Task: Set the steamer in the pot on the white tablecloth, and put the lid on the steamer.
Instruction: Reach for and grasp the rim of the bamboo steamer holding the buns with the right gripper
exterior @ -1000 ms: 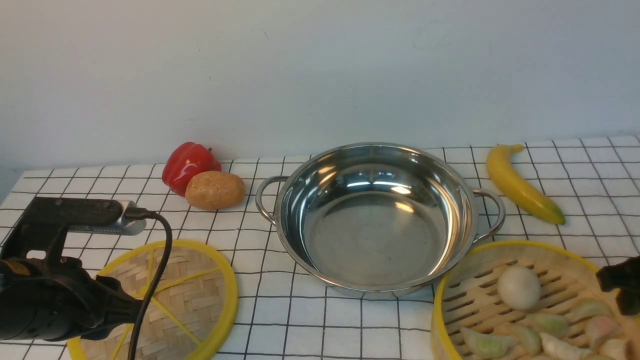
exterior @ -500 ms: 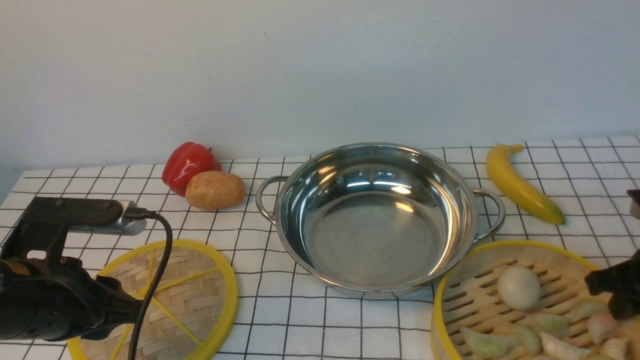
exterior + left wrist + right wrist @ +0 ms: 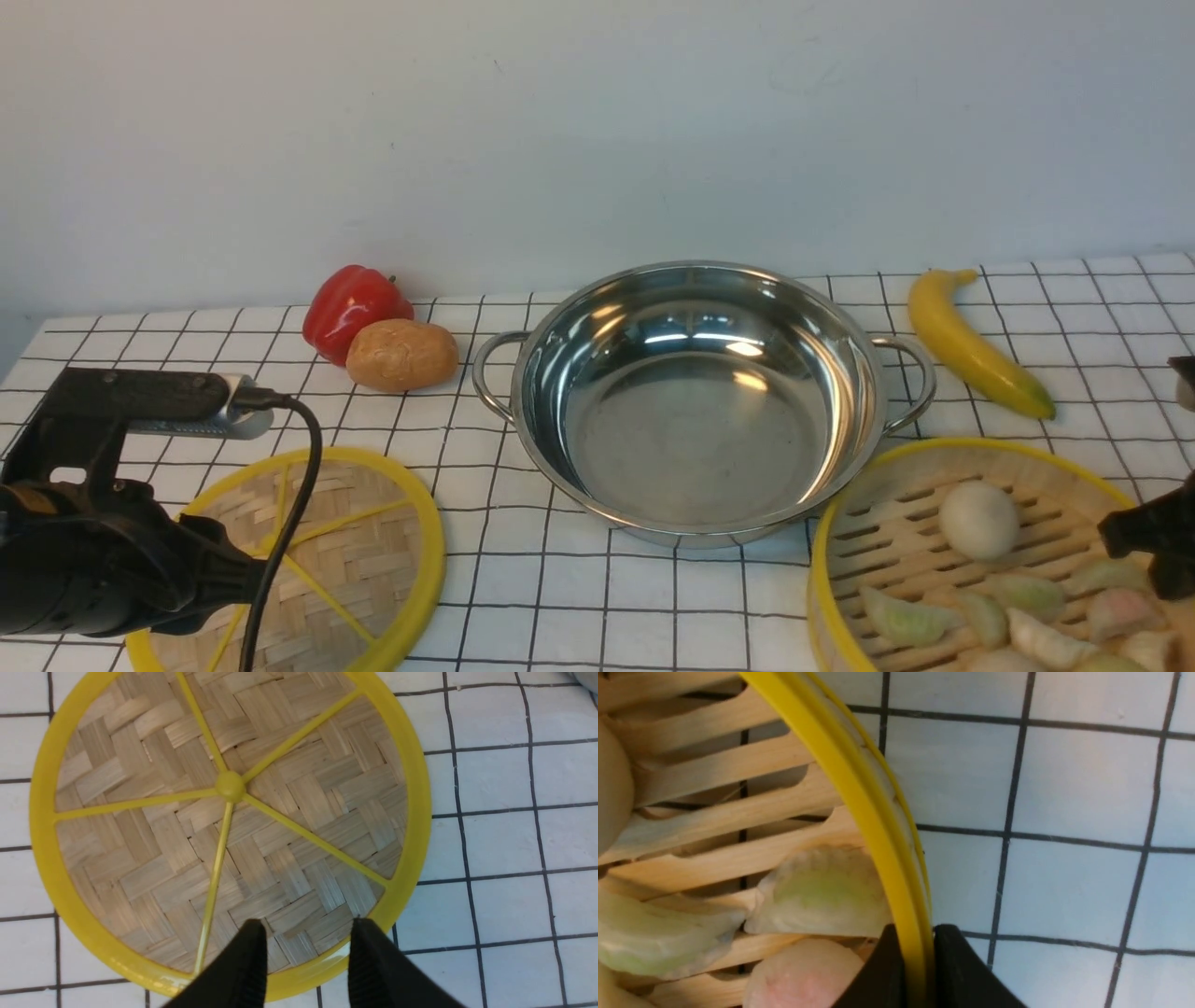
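The steamer [image 3: 896, 551] sits on the white tablecloth [image 3: 653, 616] at the front right and holds several dumplings and a white bun. My right gripper [image 3: 920, 952] is shut on the steamer's yellow rim [image 3: 840, 774], one finger inside and one outside; it also shows in the front view [image 3: 1153, 546]. The empty steel pot [image 3: 700, 401] stands in the middle, its rim next to the steamer. The lid [image 3: 355, 551] lies flat at the front left. My left gripper [image 3: 306, 938] is open and empty over the lid's [image 3: 229, 826] near rim.
A red pepper [image 3: 350, 308] and a potato [image 3: 401, 355] lie left of the pot. A banana [image 3: 971, 345] lies at its right. My left arm [image 3: 93, 560] covers part of the lid. A pale wall stands behind the table.
The steamer has shifted toward the pot with my right gripper on its rim. The pot has slid slightly back and left. The left arm and lid have not moved.
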Available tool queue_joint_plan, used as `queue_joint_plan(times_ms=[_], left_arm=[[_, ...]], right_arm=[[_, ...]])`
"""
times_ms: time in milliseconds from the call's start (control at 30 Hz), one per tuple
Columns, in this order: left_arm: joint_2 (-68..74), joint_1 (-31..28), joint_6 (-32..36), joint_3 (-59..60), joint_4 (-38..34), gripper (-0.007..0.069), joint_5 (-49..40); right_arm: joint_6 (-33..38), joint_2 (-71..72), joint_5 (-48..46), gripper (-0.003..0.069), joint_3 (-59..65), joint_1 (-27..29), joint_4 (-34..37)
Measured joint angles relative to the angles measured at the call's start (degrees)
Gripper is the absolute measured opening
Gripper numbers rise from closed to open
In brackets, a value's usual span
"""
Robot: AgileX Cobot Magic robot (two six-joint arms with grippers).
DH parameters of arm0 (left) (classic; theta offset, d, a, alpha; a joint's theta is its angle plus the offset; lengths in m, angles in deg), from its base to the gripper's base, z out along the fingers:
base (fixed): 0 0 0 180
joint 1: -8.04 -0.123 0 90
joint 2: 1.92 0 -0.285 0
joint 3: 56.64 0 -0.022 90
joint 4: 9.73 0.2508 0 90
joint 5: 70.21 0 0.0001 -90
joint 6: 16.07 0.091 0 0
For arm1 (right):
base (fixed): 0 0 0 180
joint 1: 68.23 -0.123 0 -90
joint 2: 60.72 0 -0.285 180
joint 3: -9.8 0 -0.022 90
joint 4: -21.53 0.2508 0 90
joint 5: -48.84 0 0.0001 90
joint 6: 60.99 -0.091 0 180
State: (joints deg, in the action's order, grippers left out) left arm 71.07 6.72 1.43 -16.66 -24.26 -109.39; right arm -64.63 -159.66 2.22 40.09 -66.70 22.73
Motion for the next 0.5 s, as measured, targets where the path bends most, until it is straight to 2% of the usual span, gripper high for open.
queue_joint_plan(times_ms=[300, 500], left_arm=[[0.00, 0.00, 0.00, 0.00, 0.00, 0.0243, 0.00], [0.00, 0.00, 0.00, 0.00, 0.00, 0.0243, 0.00]], right_arm=[[-1.95, 0.85, -4.62, 0.0073, -0.01, 0.00, -3.58], [-4.60, 4.71, -9.25, 0.0070, 0.05, 0.00, -9.05]])
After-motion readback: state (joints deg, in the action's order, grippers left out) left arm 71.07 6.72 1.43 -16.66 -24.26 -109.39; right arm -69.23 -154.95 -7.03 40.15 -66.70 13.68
